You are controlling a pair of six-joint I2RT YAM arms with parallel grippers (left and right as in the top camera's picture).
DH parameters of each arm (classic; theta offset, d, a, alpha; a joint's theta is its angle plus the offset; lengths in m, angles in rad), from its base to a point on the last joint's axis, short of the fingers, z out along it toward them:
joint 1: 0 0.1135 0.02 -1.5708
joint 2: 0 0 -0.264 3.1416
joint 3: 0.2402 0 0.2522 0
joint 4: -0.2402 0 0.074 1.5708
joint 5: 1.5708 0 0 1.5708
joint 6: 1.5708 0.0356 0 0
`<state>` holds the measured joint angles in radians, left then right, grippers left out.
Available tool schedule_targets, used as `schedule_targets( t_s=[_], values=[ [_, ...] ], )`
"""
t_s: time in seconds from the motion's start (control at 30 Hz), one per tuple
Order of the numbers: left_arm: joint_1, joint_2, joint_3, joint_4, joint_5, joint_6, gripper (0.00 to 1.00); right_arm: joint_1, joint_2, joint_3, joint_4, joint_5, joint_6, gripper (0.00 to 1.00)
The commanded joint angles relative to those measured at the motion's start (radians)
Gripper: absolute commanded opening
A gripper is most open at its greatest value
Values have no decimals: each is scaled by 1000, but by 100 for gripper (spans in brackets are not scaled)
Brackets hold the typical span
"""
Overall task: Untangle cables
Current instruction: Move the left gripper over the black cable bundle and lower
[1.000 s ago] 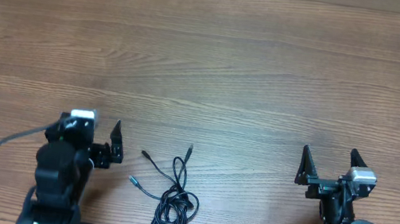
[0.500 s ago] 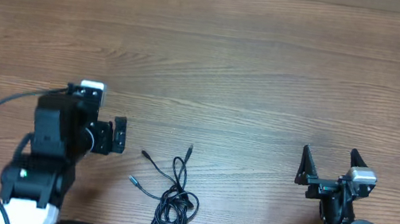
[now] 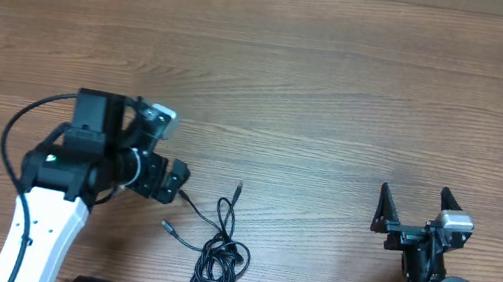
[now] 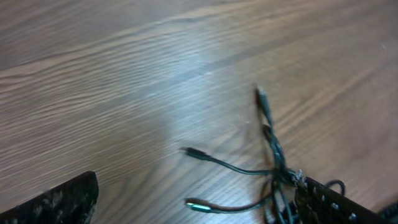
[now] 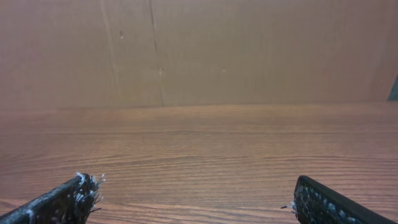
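The cables (image 3: 220, 245) are thin black cords tangled in a small bundle at the table's near edge, left of centre. Loose ends with small plugs fan out to the upper left (image 3: 180, 194), left (image 3: 167, 227) and top (image 3: 239, 189). My left gripper (image 3: 174, 180) is open and empty, just left of the bundle and pointing at it. In the left wrist view the cables (image 4: 277, 171) lie between its fingers (image 4: 62, 199), with a silver-tipped plug (image 4: 196, 204) low in the middle. My right gripper (image 3: 412, 199) is open and empty at the near right, far from the cables.
The brown wooden table (image 3: 320, 91) stretches far behind the cables. A brown cardboard wall (image 5: 199, 50) stands beyond the table in the right wrist view. The left arm's thick black cable (image 3: 26, 126) loops at the left.
My left arm has turned and moved to the right, bringing its gripper close to the left side of the cable bundle. The right arm and the cables have not moved.
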<state>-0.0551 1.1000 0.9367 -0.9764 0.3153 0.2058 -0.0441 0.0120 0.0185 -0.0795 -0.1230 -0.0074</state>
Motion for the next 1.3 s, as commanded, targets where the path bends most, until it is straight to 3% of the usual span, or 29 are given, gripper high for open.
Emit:
schedule_targets(
  t_s=[0.0, 0.17, 0.37, 0.53, 0.83, 1.07, 1.27],
  values=[
    [-122, 37, 27, -14, 48, 34, 100, 5, -9, -10, 3, 10, 0, 100],
    [-227, 77, 27, 32, 48, 34, 100, 5, -9, -10, 3, 10, 0, 100],
    [-243, 122, 27, 64, 62, 30, 100, 5, -9, -10, 3, 10, 0, 100],
    [-270, 169, 26, 32, 103, 53, 100, 5, -9, -10, 3, 10, 0, 100],
    [-418, 288, 25, -43, 21, 56, 100, 5, -9, -10, 3, 10, 0, 100],
    [-531, 360, 25, -46, -103, -68, 99, 5, -9, -10, 3, 10, 0, 100],
    [-589, 393, 25, -90, -108, -141, 100, 5, -9, -10, 3, 10, 0, 100]
  ],
)
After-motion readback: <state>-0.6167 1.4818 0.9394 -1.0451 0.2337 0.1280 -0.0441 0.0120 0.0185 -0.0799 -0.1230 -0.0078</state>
